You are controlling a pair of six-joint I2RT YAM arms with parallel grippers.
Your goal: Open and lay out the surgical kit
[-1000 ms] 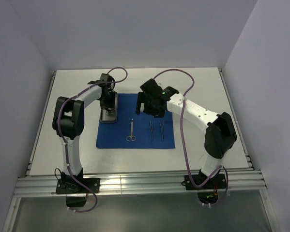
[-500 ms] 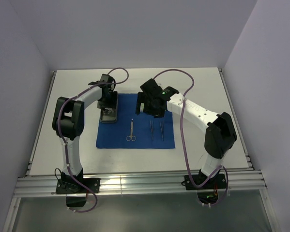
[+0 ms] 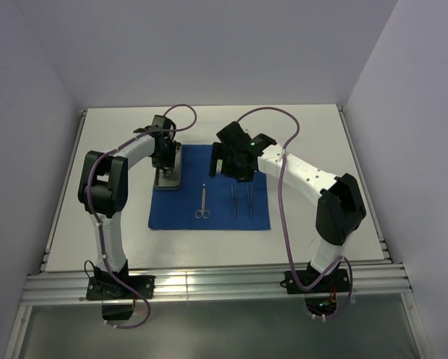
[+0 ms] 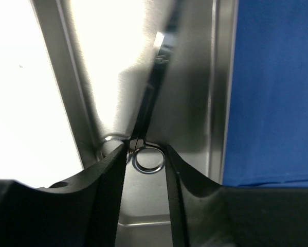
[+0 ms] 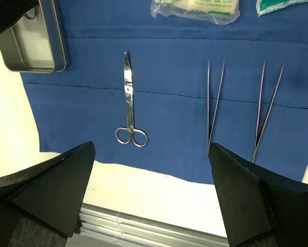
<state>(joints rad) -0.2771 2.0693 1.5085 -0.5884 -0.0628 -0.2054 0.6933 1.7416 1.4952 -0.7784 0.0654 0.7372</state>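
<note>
The royal-blue cloth (image 3: pixel 182 213) of the surgical kit lies spread flat. On it are one pair of scissors (image 5: pixel 129 103), two tweezers (image 5: pixel 214 103) (image 5: pixel 267 108) and two packets (image 5: pixel 195 9) (image 5: pixel 282 5). The steel tray (image 3: pixel 169 182) sits at the cloth's left edge. My left gripper (image 4: pixel 146 154) reaches down into the tray (image 4: pixel 195 92), open. Its fingertips (image 4: pixel 118 164) stand narrowly either side of the ring handle of a second pair of scissors (image 4: pixel 147 158). My right gripper (image 5: pixel 154 195) hovers wide open above the cloth's near edge, holding nothing.
White tabletop (image 3: pixel 321 134) surrounds the cloth. A metal rail (image 3: pixel 224 280) runs along the near edge by the arm bases. Walls enclose the left, back and right.
My left arm has shifted slightly over the tray. The right arm and the tools on the cloth have not moved.
</note>
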